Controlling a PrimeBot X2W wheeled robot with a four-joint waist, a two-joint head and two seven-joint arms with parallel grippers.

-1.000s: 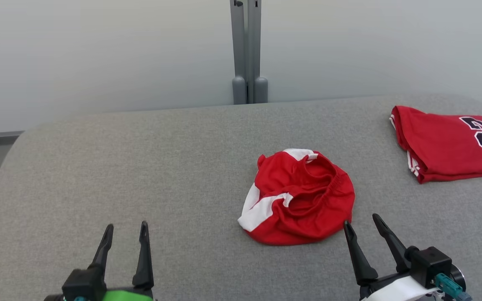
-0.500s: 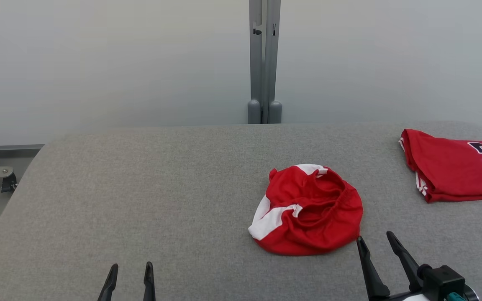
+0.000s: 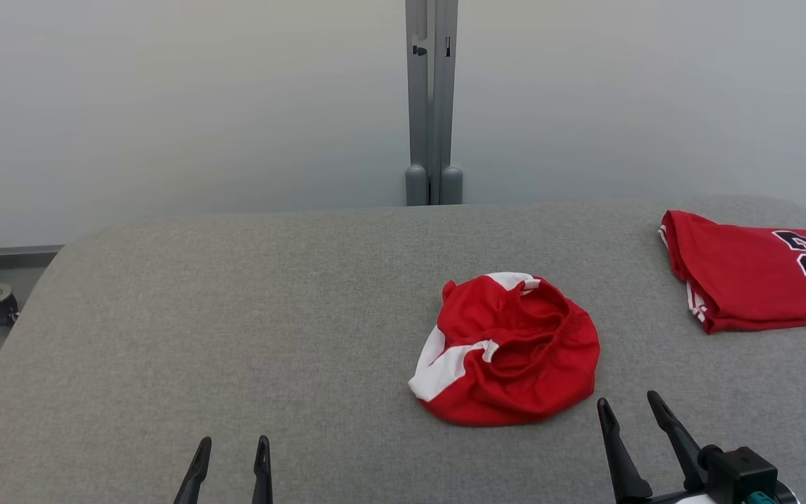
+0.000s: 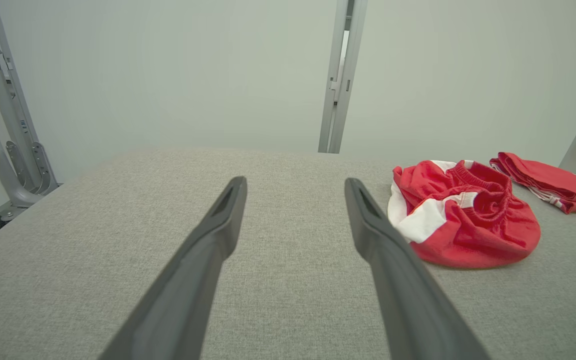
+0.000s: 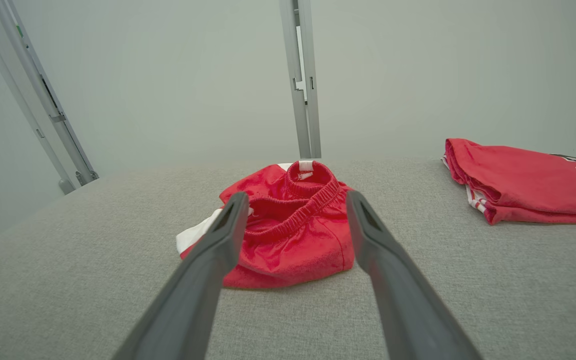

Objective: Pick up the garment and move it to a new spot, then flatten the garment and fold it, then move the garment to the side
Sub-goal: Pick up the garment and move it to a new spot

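Crumpled red-and-white garment (image 3: 508,350) lies on the desk (image 3: 235,315), right of desk centre. Right claw (image 3: 628,400), desk's near edge, just beside it, wide open, empty. Left claw (image 3: 233,441), near-left, same. Folded shirt (image 3: 746,280), desk's far right.

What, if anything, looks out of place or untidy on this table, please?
The red and white shorts lie crumpled in a heap on the grey table, while the red jersey at its right edge lies neatly folded.
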